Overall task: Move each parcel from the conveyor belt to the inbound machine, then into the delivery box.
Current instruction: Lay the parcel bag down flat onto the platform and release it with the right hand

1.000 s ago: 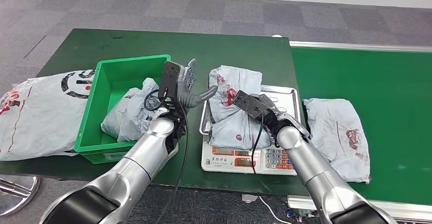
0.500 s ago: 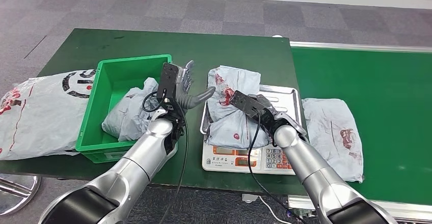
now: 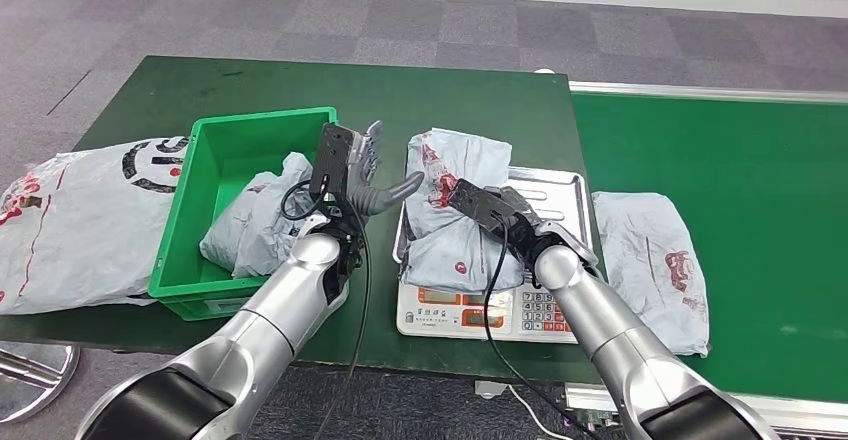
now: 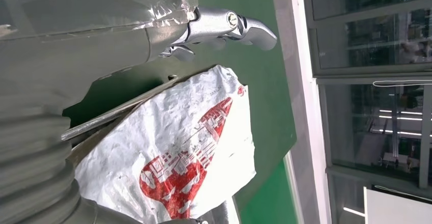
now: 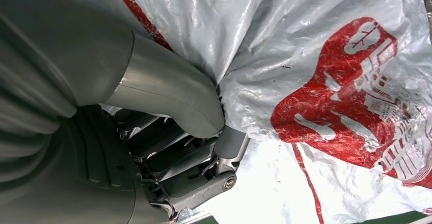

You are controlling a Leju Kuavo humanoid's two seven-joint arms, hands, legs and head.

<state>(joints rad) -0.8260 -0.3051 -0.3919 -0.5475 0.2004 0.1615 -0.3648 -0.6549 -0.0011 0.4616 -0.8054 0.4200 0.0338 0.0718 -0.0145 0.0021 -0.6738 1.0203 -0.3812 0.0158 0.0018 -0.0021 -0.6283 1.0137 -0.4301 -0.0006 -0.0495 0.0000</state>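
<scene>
Green table [image 3: 250, 90], grey carpet beyond. Parcel [image 3: 455, 210] lies on scale [image 3: 480, 310]; right hand [image 3: 500, 210] pinches its plastic. Left hand [image 3: 360, 175] waits beside it, fingers spread, empty. Step: weighing. Next: let go, leave it on scale.

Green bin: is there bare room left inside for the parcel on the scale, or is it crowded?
The green bin has bare floor in its far half, between the back wall and the grey parcel lying at its near right. The near right is crowded. The left hand hovers open by the bin's right rim; the right hand grips the scale parcel.
</scene>
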